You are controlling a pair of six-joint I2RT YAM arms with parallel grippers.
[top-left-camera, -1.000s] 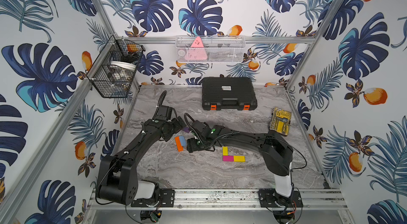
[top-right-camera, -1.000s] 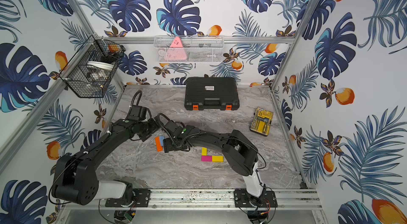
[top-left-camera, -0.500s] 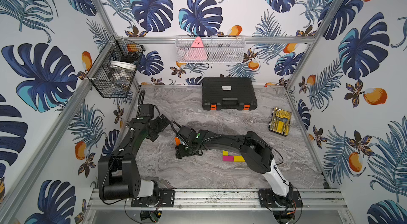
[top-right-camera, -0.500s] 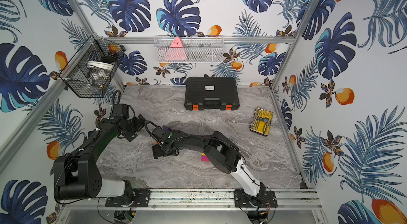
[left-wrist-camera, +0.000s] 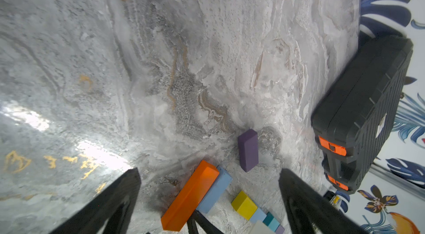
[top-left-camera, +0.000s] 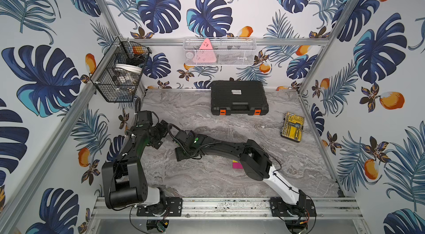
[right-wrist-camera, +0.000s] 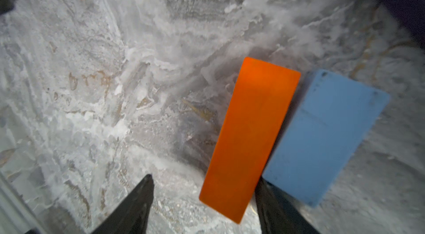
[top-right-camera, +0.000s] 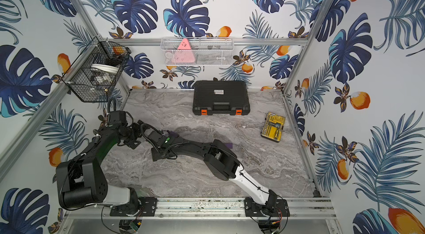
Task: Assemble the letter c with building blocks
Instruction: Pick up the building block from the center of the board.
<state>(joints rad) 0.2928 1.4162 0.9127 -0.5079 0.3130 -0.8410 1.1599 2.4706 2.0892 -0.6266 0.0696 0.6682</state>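
Observation:
In the right wrist view a long orange block (right-wrist-camera: pixel 250 134) lies flat on the marble beside a light blue block (right-wrist-camera: pixel 326 134). My right gripper (right-wrist-camera: pixel 204 178) is open. The orange block's near end lies between its fingers, close against one finger (right-wrist-camera: pixel 270 200), with a wide gap to the other. My left gripper (left-wrist-camera: pixel 207 175) is open wide, empty, above the same orange block (left-wrist-camera: pixel 190 198). Its view also shows a purple block (left-wrist-camera: pixel 248 150) and a yellow block (left-wrist-camera: pixel 244 204). In a top view a magenta block (top-left-camera: pixel 236 165) peeks from under the right arm.
A black tool case (top-left-camera: pixel 239 98) stands at the back of the table. A yellow-and-black drill-bit case (top-left-camera: pixel 292 127) lies at the right. A black wire basket (top-left-camera: pixel 119 71) hangs on the left wall and a white mesh basket (top-left-camera: pixel 219 52) on the back wall.
Both arms have swung toward the left wall. The right arm now covers the blocks in the top views. The right jaws have narrowed a little around the orange block's end.

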